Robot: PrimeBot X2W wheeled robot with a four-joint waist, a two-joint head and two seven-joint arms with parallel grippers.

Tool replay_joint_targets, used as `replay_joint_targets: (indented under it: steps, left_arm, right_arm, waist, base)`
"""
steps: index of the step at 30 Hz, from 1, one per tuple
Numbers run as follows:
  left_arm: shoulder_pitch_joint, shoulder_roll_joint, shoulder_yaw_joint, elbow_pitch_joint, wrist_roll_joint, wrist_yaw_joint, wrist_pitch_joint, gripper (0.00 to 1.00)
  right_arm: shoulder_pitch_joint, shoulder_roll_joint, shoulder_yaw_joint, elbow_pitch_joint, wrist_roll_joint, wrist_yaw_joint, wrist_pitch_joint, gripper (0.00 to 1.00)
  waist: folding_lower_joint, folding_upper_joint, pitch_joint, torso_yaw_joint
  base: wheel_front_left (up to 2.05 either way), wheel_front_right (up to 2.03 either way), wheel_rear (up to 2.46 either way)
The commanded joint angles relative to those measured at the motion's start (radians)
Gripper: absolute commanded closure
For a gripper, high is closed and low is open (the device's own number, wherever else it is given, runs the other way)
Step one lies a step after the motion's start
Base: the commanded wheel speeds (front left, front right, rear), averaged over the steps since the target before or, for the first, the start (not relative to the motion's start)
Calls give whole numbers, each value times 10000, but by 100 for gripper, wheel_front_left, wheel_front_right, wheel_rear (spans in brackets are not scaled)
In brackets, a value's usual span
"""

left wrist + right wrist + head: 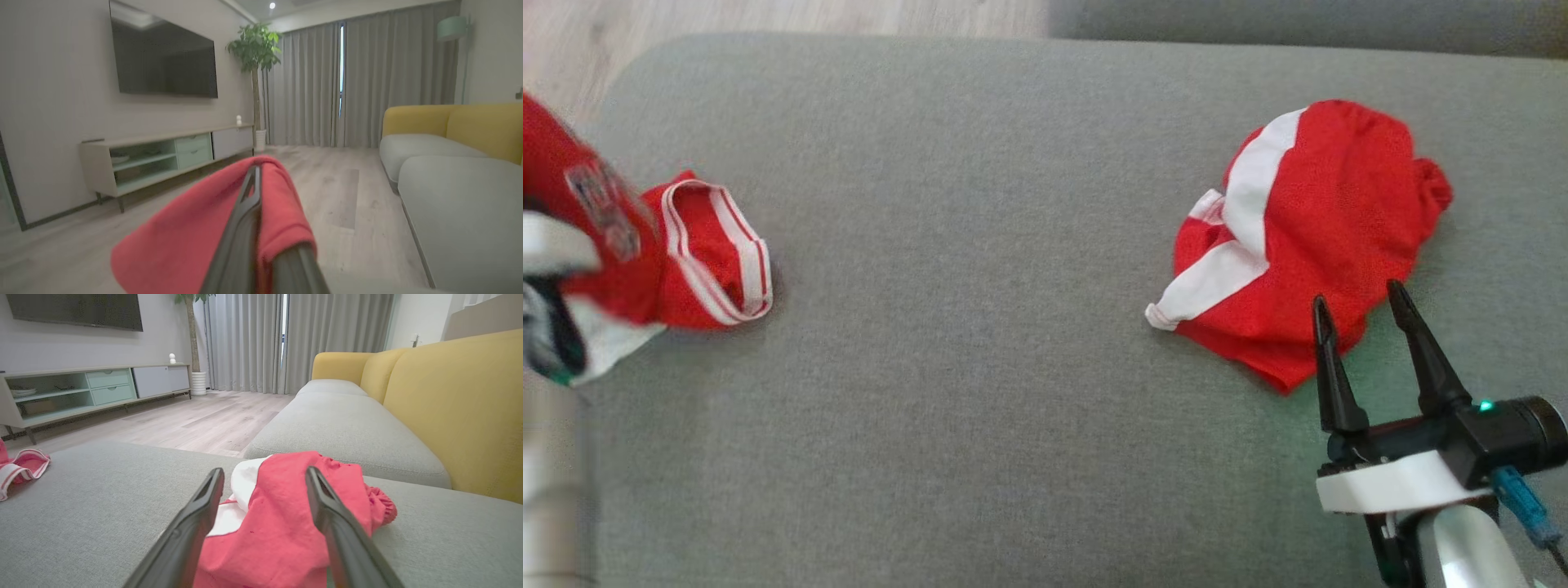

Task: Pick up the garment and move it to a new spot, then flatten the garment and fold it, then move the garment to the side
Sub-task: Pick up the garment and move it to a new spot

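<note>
A red garment with white trim lies at the left of the grey cushion, its left part raised and blurred. My left gripper is shut on that red cloth, which drapes over both sides of the fingers. A second red garment with a white stripe lies crumpled at the right. My right gripper stands open just short of its near edge, fingers pointing at it. In the right wrist view the right gripper has this garment between and beyond its spread fingers, which hold nothing.
Wooden floor lies past the cushion's far edge. A low TV cabinet and a plant stand along the wall. A yellow-backed sofa runs along the right. The middle of the cushion is bare.
</note>
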Motion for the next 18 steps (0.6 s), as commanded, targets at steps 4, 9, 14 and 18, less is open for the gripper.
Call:
replay_joint_targets:
  steps: [4, 9, 14, 18]
  left_arm:
    - [365, -504, 497, 431, -653, -562, -38, 93]
    - [1108, -1260, 569, 1222, -724, -873, -39, 0]
    - [2059, -1676, 687, 1017, -324, -1008, -39, 0]
    - [3165, -1940, 523, 673, 318, -818, -39, 0]
  right_arm:
    - [-512, -113, 196, -291, -75, -7, -53, 0]
    - [-481, -108, 198, -248, -98, -7, -53, 0]
    - [-537, -79, 346, -194, -32, -7, -53, 0]
    - [-466, -51, 410, -142, 90, -7, -53, 0]
  waist:
    - [-1, 0, 371, 195]
    - [-1, 0, 401, 196]
    - [-1, 0, 105, -61]
    - [-1, 0, -346, -356]
  base:
    - [0, 0, 0]
    - [0, 0, 0]
    - [0, 0, 0]
    - [0, 0, 0]
